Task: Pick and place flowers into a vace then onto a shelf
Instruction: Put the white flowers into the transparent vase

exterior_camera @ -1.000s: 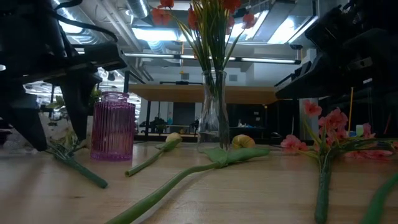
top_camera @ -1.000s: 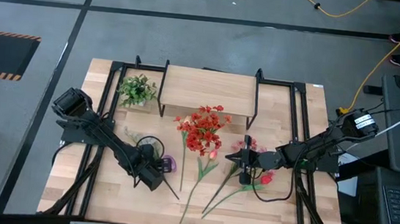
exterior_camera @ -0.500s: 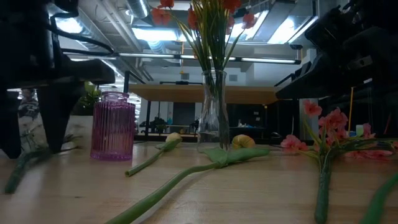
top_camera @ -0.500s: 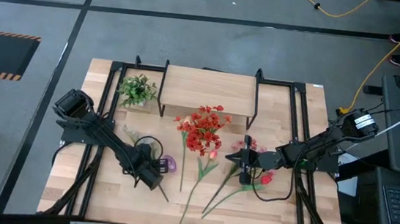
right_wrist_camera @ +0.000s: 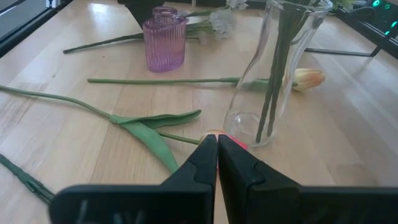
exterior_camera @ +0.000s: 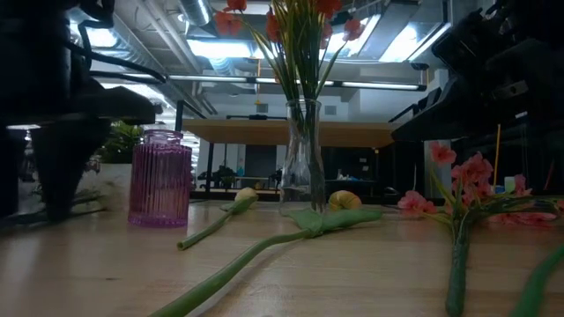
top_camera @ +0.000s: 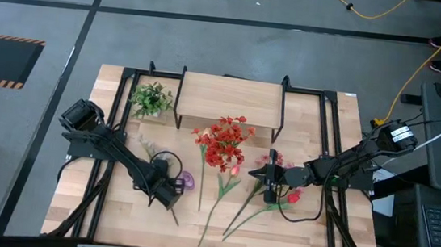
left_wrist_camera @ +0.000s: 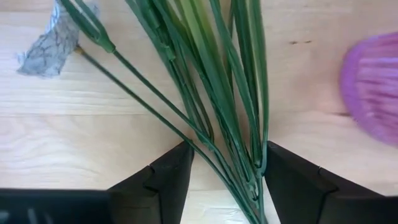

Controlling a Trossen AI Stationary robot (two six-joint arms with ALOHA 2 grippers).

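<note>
Sliding back toward its own side of the worktop [top_camera: 114,219], the left end effector [left_wrist_camera: 227,165] is dragging a bundle of green stems [left_wrist_camera: 211,93] with it: a second ago that spray was lying out in front of the purple vase [exterior_camera: 160,179] in the low view, and now it is tucked off behind the dark arm at the frame's edge. From the wrist camera the two fingers [left_wrist_camera: 168,177] are standing well apart with the stems running between them, one finger touching the outermost stem, and they are edging inward, so I am reading this as a grip closing rather than one already made; nothing is lifted yet. Overhead, the end effector is sitting just beside the purple vase, on the side away from the clear vase [exterior_camera: 302,158]. That clear vase is already holding the red flowers [top_camera: 222,144], upright near the middle of the worktop, in front of the shelf [top_camera: 229,98], which is carrying nothing. More flowers are lying flat: a yellow tulip [right_wrist_camera: 306,78] beside the clear vase, and pink blooms [exterior_camera: 463,189] under the right arm. The right end effector [right_wrist_camera: 217,158] is waiting with its fingers pinched together, empty, hovering low just short of the clear vase's base. So the job is looking early: one bunch placed, another being gathered, no vase on the shelf.
</note>
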